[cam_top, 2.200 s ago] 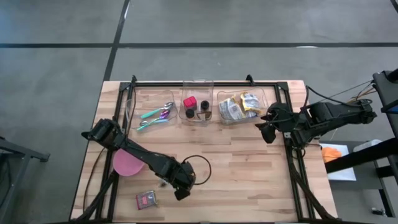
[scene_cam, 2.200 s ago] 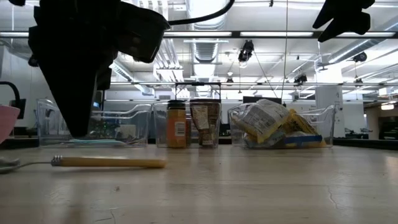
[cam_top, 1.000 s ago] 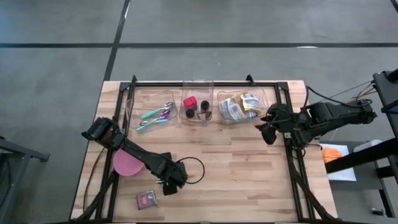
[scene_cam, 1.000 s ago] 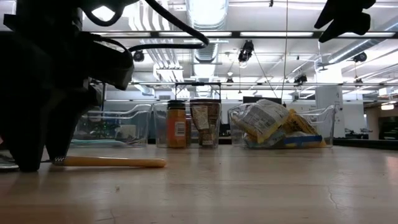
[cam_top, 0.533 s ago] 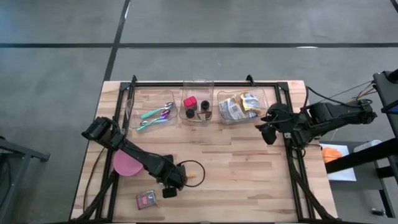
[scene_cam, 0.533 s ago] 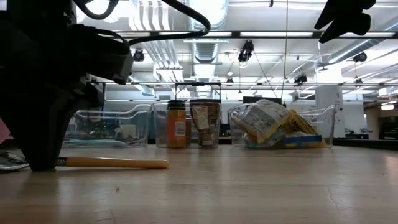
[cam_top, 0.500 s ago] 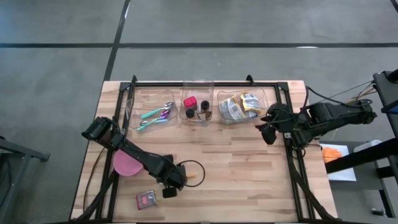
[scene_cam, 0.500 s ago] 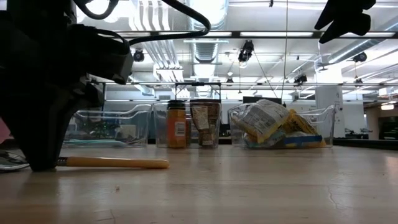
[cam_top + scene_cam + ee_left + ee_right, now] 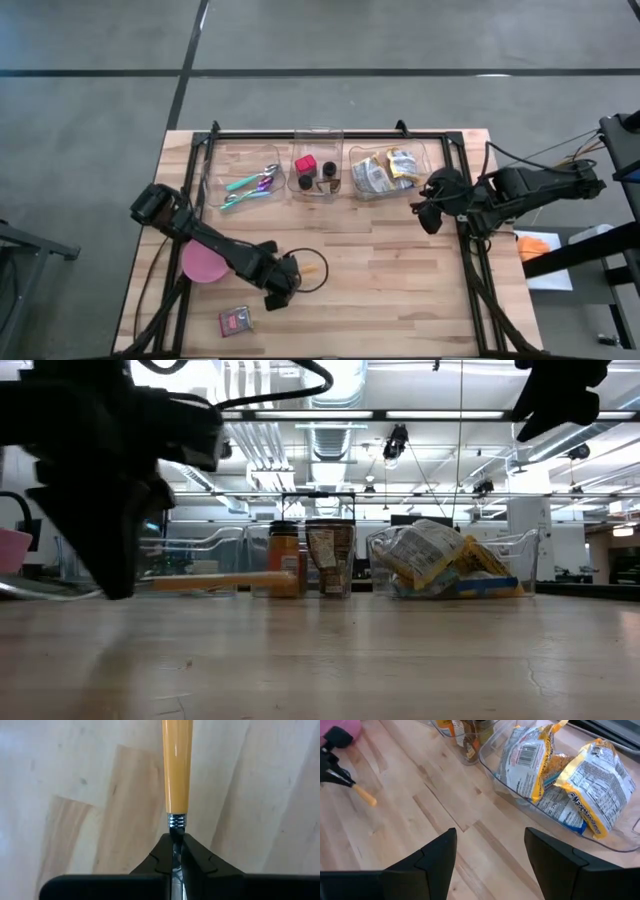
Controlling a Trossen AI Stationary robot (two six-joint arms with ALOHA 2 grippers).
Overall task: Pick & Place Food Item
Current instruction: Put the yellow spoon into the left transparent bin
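A utensil with an orange handle point(image 9: 177, 765) hangs a little above the table at the near left, with my left gripper point(image 9: 281, 287) shut on it; the low view shows the handle point(image 9: 228, 582) level. My right gripper point(image 9: 424, 208) hangs open above the table's right side, beside a clear bin point(image 9: 433, 161) of food packets point(image 9: 555, 775), with nothing between its fingers. A small pink packet point(image 9: 235, 321) lies flat near the front edge. My left gripper pinches the utensil's thin metal neck point(image 9: 176, 832) between its two fingers, right behind the ribbed collar at the handle's end. The fingers point down and lie across the utensil. The orange handle juts out level from the fingers, clear of the table.
Along the far edge stand three clear bins: utensils point(image 9: 247, 184), spice jars point(image 9: 314, 171), food packets. A pink bowl point(image 9: 203, 263) lies by the left arm. A black cable loop point(image 9: 318, 272) lies by the left gripper. Bare wood fills the table's middle point(image 9: 390, 270).
My left gripper has shut on the utensil's metal neck and then risen, lifting the utensil from where it lay on the table until it hangs level and clear of the wood.
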